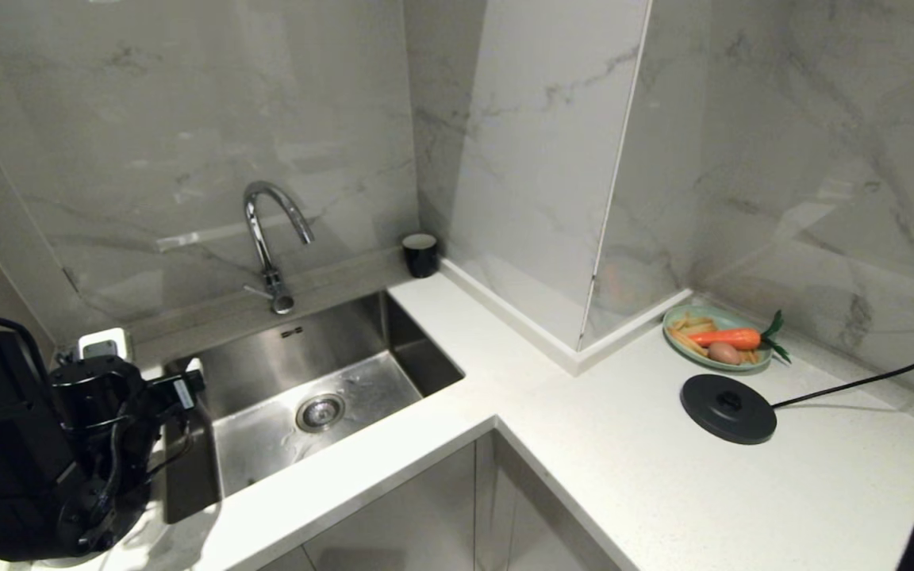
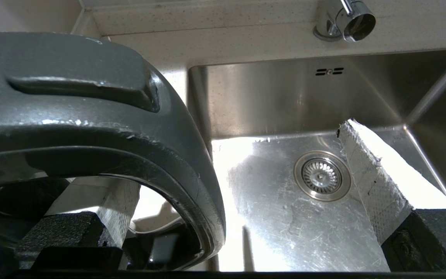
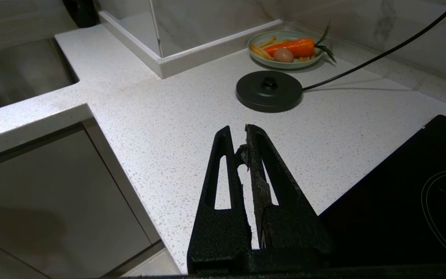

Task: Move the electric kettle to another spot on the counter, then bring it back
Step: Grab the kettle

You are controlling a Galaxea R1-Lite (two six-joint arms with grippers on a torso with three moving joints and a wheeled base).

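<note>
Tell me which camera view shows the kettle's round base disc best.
The right wrist view: the base disc lies whole and near on the counter, its cord trailing off. The head view shows it too, smaller, beside the plate. The left wrist view shows none of it.

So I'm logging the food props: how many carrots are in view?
1. The carrot lies in the green plate against the wall, behind the black base disc. Others may be hidden.
</note>
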